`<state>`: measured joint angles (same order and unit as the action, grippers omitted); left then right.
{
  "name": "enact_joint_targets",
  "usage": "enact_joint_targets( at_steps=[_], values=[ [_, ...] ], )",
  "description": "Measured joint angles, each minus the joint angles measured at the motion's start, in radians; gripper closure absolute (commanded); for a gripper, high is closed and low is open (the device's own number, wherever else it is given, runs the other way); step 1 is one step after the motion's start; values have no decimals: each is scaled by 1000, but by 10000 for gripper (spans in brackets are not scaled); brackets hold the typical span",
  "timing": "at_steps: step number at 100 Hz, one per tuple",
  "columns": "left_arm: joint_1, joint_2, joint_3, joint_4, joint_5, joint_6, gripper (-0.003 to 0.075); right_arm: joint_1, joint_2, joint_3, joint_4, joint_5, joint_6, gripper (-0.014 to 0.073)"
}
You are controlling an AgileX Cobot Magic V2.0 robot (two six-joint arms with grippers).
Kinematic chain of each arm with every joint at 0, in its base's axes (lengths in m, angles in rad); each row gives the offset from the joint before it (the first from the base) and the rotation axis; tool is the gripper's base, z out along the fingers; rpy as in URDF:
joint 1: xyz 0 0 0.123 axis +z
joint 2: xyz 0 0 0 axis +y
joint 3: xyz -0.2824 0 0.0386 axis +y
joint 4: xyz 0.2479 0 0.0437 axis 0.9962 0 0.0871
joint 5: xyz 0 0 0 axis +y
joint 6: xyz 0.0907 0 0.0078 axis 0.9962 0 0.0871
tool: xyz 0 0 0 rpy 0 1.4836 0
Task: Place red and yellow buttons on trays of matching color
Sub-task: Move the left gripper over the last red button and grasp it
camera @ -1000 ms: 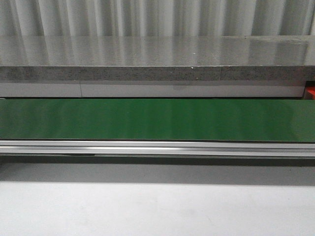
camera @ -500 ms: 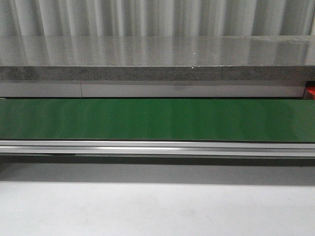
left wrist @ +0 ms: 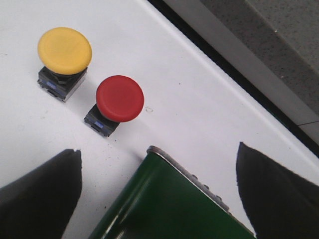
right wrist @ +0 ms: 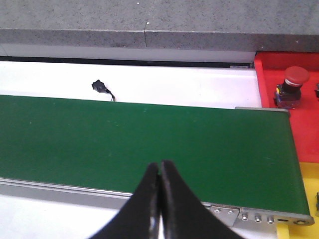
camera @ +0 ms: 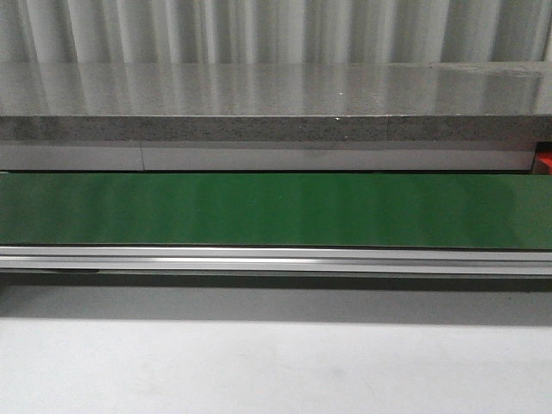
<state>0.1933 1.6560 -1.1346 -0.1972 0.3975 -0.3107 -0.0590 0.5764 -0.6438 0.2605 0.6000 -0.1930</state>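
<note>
A yellow mushroom-head push button [left wrist: 64, 50] and a red mushroom-head push button [left wrist: 119, 98] stand upright side by side on the white tabletop; another red button [right wrist: 295, 75] stands upright on the red tray [right wrist: 271, 79]

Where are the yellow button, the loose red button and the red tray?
yellow button [left wrist: 64, 50], left wrist view, centre of its cap.
loose red button [left wrist: 119, 98], left wrist view, centre of its cap.
red tray [right wrist: 303, 129], right wrist view, bare floor below the button standing on it.

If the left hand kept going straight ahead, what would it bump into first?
Probably the end of the green belt, which lies between the open left hand's fingers. The red button sits off to one side, though depth is hard to judge.
</note>
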Motion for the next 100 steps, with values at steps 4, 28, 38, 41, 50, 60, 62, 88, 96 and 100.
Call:
enact_joint_targets(
  at_steps=[4, 28, 38, 41, 50, 60, 62, 88, 96, 100],
  values=[
    [0, 25, -13, 0, -2, 0, 122, 0, 0, 0, 0, 0, 0, 662],
    [4, 124, -51, -2, -19, -63, 122, 0, 0, 2, 0, 0, 0, 662],
    [20, 144, -57, -4, -31, -99, 122, 0, 0, 2, 0, 0, 0, 662],
    [25, 153, -61, -4, -35, -108, 122, 0, 0, 2, 0, 0, 0, 662],
    [40, 179, -74, -6, -36, -118, 122, 0, 0, 2, 0, 0, 0, 662],
    [49, 204, -91, -6, -36, -123, 122, 0, 0, 2, 0, 0, 0, 662],
    [50, 206, -94, -6, -36, -125, 122, 0, 0, 2, 0, 0, 0, 662],
    [51, 243, -150, -8, -36, -131, 122, 0, 0, 2, 0, 0, 0, 662],
    [51, 263, -170, -8, -34, -131, 122, 0, 0, 2, 0, 0, 0, 662],
    [51, 273, -178, -8, -29, -131, 122, 0, 0, 2, 0, 0, 0, 662]
  ],
)
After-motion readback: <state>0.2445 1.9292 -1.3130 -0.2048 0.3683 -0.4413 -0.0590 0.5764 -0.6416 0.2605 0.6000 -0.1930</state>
